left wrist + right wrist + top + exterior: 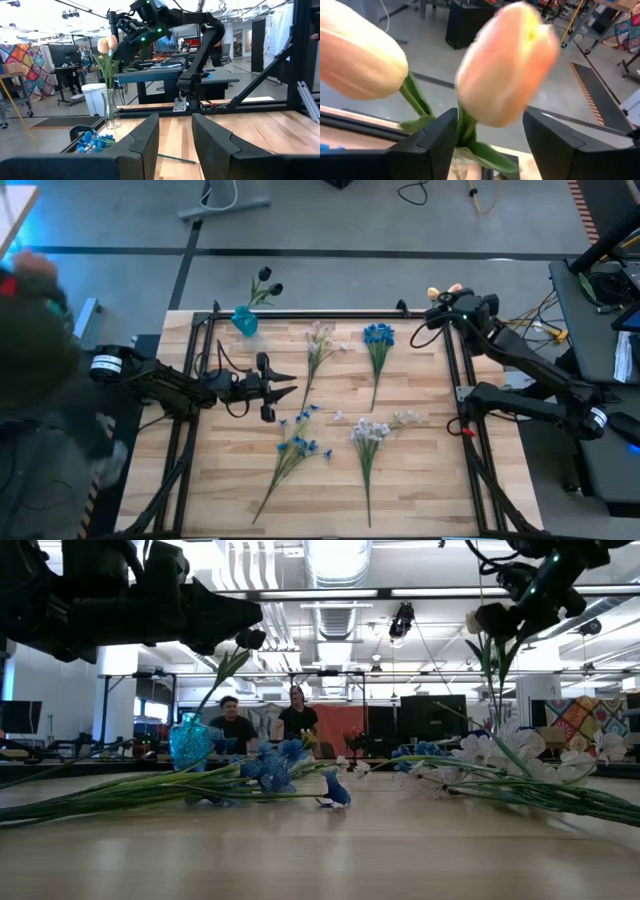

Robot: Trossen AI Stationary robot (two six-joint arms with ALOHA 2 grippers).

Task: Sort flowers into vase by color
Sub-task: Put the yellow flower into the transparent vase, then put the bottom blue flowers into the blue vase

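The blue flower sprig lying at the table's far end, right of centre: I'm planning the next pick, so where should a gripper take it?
Probably at the bare thin green stem of the blue flower sprig, below the blossom cluster, coming straight down from above. It lies flat on the wooden table, its stem clear of the neighbouring white-lilac sprig. Fingers should close across the stem.

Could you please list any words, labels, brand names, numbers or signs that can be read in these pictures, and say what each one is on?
None: no text can be read in any view.
The white bands on the left arm and the right arm may carry print, but it is too small to read.
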